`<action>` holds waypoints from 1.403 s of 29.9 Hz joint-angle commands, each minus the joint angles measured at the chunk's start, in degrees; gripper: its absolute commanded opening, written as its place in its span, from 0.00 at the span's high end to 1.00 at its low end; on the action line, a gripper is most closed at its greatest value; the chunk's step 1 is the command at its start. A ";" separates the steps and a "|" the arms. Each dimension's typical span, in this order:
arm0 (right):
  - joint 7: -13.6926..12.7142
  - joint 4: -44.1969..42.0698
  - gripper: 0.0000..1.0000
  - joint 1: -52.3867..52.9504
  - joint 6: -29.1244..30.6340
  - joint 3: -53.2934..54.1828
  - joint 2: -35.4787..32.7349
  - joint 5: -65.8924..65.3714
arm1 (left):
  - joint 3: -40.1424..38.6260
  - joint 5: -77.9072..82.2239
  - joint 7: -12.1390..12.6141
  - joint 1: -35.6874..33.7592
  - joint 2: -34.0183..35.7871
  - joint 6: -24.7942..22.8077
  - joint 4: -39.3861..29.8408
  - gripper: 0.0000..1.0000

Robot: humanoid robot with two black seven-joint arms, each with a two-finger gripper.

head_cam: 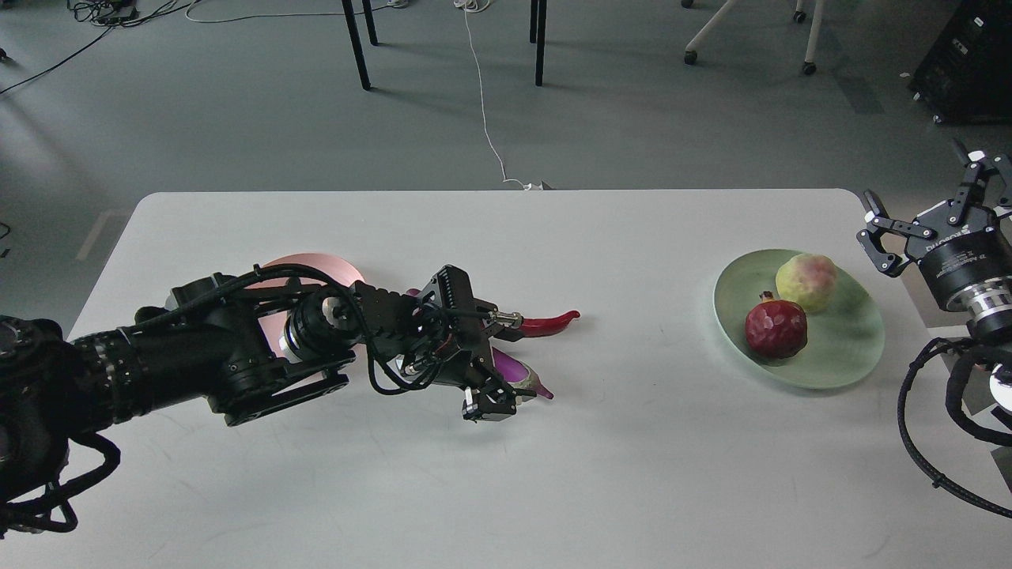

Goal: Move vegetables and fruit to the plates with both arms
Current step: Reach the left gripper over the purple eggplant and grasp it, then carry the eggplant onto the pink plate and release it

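White bench [632, 442]: both fruits, yellow-green [806, 281] and dark red [776, 328], lie on the mint plate [846, 356]. Eggplant [514, 370] and chili [549, 322] remain off the pink plate [316, 265]. My left fingers [494, 359] straddle the eggplant, closure uncertain; my right fingers [925, 201] are apart and hold nothing.

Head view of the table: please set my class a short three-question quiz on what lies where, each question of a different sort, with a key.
1. True or false: both round fruits lie on the green plate.
2. Which thing is the left gripper closest to? A) the eggplant B) the dark red fruit C) the yellow-green fruit
3. Fill in: the red chili lies on the ____, not on the pink plate.

Key:
1. True.
2. A. Its fingers straddle the eggplant, but whether they grip it cannot be told.
3. Table. The right gripper is open, off to the right of the green plate.
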 commanded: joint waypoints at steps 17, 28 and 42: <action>0.00 -0.85 0.02 -0.70 0.71 0.64 1.08 0.01 | 2.52 -0.01 -0.44 -0.95 0.24 -0.02 2.64 0.46; 0.00 -0.76 0.02 -0.79 0.45 1.60 1.08 0.01 | 2.79 -0.01 -2.02 -1.30 1.38 0.51 1.85 0.69; 0.00 -0.85 0.02 -0.61 0.19 2.48 1.16 -0.08 | -2.49 -0.01 -2.02 -7.89 17.19 1.65 -13.61 0.69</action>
